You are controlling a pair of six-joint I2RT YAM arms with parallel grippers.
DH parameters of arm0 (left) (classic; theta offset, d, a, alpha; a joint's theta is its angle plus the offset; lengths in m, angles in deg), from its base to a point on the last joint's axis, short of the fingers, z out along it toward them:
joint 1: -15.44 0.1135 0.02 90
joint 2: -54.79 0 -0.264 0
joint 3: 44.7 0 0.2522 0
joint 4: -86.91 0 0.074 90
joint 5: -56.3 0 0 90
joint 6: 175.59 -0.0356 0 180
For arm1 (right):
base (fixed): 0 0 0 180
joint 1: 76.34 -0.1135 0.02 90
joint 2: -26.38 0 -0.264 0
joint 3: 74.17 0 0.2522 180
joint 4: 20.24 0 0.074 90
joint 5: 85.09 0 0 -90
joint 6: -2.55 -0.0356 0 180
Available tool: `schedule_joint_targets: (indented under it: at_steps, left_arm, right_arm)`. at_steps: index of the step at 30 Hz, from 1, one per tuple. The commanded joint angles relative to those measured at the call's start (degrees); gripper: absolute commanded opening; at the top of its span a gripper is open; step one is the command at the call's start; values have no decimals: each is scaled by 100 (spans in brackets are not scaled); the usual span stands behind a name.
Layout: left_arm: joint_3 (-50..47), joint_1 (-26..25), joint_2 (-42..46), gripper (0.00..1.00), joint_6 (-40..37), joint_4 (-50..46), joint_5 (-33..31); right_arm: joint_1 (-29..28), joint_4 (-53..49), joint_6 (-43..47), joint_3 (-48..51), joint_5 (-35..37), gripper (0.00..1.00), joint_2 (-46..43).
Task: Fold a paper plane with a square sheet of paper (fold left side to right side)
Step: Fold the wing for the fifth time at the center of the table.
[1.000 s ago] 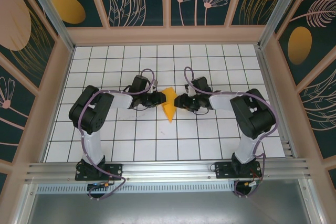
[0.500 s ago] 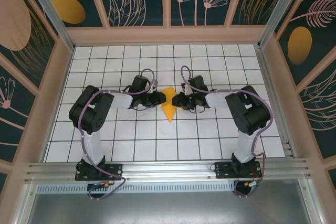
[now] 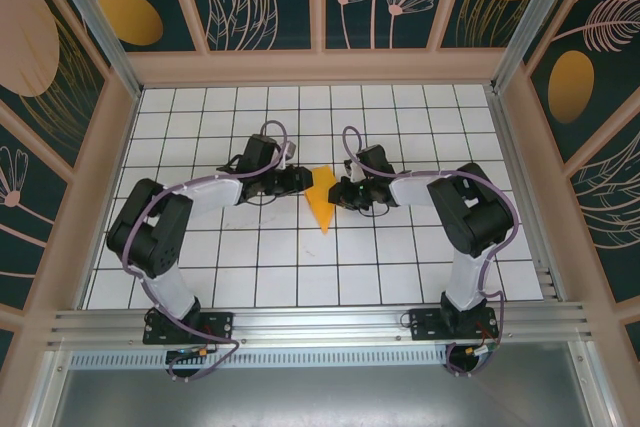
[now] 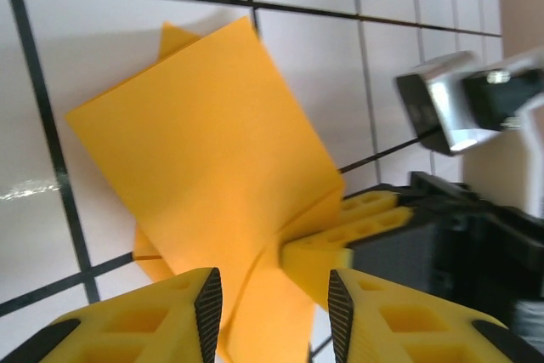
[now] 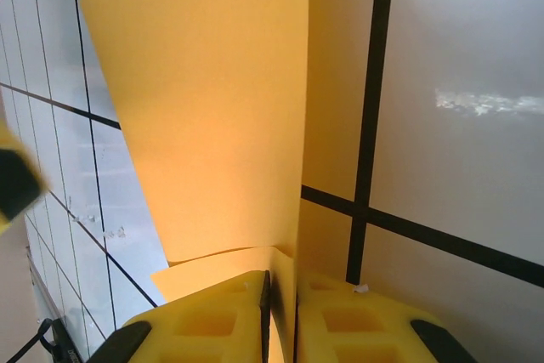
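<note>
The square sheet of paper [image 3: 321, 199] is folded into an orange-yellow pointed dart, the paper plane, lying mid-table with its tip toward the near edge. My right gripper [image 3: 338, 192] is at its right side. In the right wrist view that gripper [image 5: 281, 312] is shut on a raised flap of the paper [image 5: 212, 99]. My left gripper [image 3: 303, 181] is at the paper's left edge. The left wrist view shows it [image 4: 274, 316] open, its pads apart above the paper [image 4: 212, 150], with the right gripper's fingers [image 4: 361, 223] pinching the far edge.
The paper lies on a white gridded table [image 3: 300, 267]. Patterned walls [image 3: 80, 147] close in the left, right and back. Both arms reach inward, their elbows [image 3: 150, 232] out to the sides. A metal rail [image 3: 320, 322] runs along the near edge.
My right gripper has closed on the paper's right flap. My left gripper has opened and let go of the paper, and the left arm's elbow has swung out to the left.
</note>
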Motion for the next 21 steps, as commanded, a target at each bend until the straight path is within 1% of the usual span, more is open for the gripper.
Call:
schedule_joint_targets:
  at_steps: [1,4,8,11,16,21]
  left_arm:
    - [-49,-136,311,41,-51,-182,239]
    - [-308,-316,274,38,260,266,557]
    - [-451,-417,5,35,487,667,621]
    - [-428,-465,-191,35,607,895,800]
    - [-359,-502,-361,34,557,859,766]
    - [-287,-501,-534,33,346,470,417]
  right_arm:
    - [-44,-134,80,-80,110,17,14]
    - [-48,-148,100,-80,124,17,17]
    - [-57,-164,106,-96,145,17,18]
    - [-57,-188,119,-98,163,17,17]
    - [-57,-193,106,-112,178,17,7]
    - [-57,-202,123,-121,164,18,-28]
